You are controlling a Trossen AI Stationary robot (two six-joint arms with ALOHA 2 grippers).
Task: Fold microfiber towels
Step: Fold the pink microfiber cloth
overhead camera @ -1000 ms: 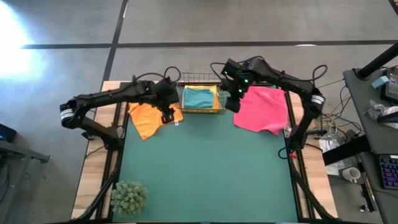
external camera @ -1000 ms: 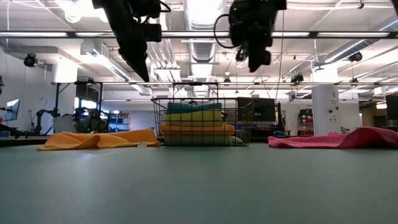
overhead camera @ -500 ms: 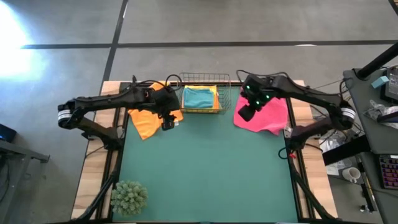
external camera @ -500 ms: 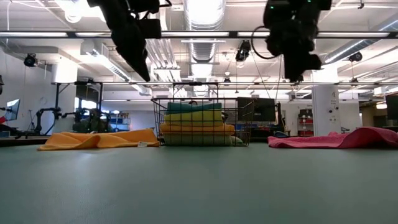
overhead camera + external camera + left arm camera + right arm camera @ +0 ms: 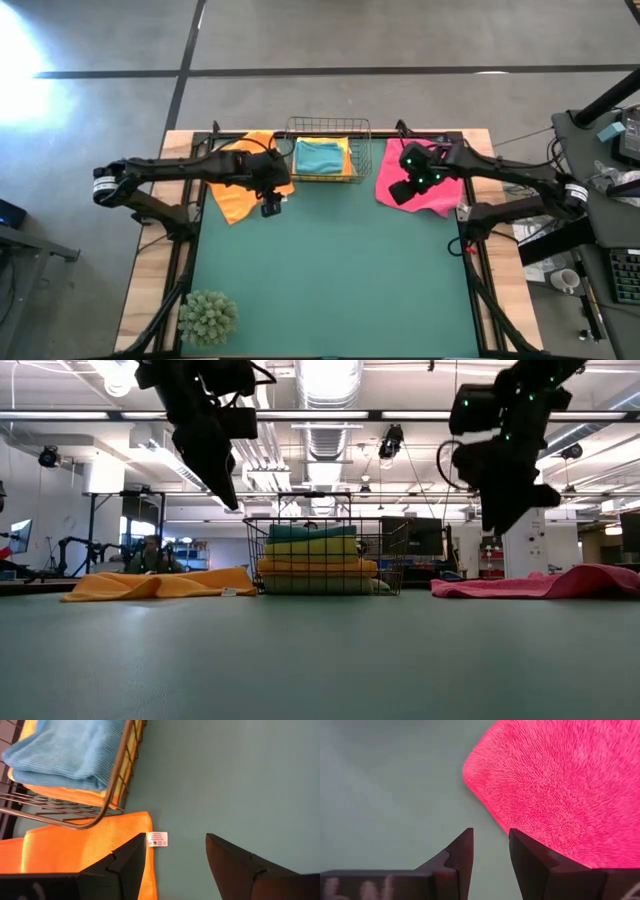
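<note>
Two grippers hover empty: right gripper [image 5: 490,847], jaws narrowly apart, should take the pink towel [image 5: 428,172] by its near corner; left gripper [image 5: 175,855], jaws about half open, probably above the orange towel [image 5: 236,190] edge

A wire basket [image 5: 328,158] of folded towels [image 5: 320,157] sits between two spread towels, one left [image 5: 235,190], one right [image 5: 425,172].
</note>
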